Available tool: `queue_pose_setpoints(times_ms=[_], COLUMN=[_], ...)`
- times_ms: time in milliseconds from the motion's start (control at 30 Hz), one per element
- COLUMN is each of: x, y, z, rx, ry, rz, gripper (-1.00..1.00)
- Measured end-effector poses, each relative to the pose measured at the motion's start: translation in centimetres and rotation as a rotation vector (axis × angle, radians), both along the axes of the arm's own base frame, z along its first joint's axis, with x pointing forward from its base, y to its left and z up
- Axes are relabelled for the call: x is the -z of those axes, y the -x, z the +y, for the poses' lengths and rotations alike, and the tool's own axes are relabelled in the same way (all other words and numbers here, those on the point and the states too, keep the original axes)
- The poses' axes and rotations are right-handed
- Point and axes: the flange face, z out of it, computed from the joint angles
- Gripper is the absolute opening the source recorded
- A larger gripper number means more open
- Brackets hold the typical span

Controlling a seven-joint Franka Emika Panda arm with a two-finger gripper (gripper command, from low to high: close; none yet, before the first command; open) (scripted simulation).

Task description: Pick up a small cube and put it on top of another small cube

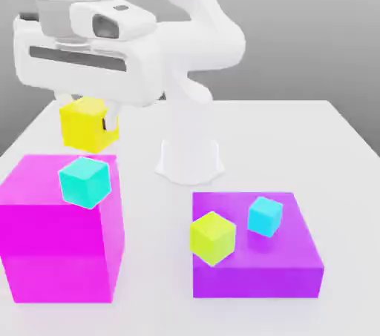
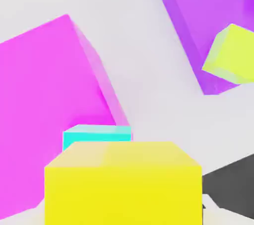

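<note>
Exterior view first. Gripper (image 1: 90, 104) hangs under the white hand, above the far edge of the big magenta block (image 1: 59, 253), w/ the golden-yellow small cube (image 1: 87, 124) pinched between its fingers; jaws closed on it, cube clear of any surface. Turquoise cube (image 1: 85, 181) sits on the magenta block's top, near the corner toward the view's right, just below and in front of the carried cube; the two look apart, no contact. On the exterior view's right, the purple slab (image 1: 256, 253) carries the lime cube (image 1: 213, 237) and the sky-cyan cube (image 1: 265, 216), both untouched. White table (image 1: 334, 134) underneath it all.

Progress, as I judge it: pick is done, carry approx. done, cube nearly over its target. Left: line up above the turquoise cube, lower, let go, back off.

Orientation: it's a cube, so no real long axis. Top face looks about level; its sides are about lined up with the turquoise cube's, which is itself rotated corner-on to the camera.

Hand view. Golden-yellow small cube (image 2: 123, 184) sits close to the lens, top face roughly level, front edge square to the camera. Turquoise cube (image 2: 97, 135) peeks out right behind it, resting on the magenta block (image 2: 44, 110). Purple slab (image 2: 198, 25) and lime cube (image 2: 233, 55) lie well off to the side. Judgement: target is slightly offset from the held cube, so a small shift is needed before lowering.
</note>
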Motion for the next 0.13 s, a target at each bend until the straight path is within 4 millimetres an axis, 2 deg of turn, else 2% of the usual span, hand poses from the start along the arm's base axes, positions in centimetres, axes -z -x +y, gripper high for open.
queue_pose_setpoints(times_ms=[33, 133], x=[0.89, 0.89], y=[0.11, 0.11], z=[-0.13, -0.13], rx=[0.001, 0.001], ry=[-0.001, -0.001], rz=[0.000, 0.000], gripper=[1.00, 1.00])
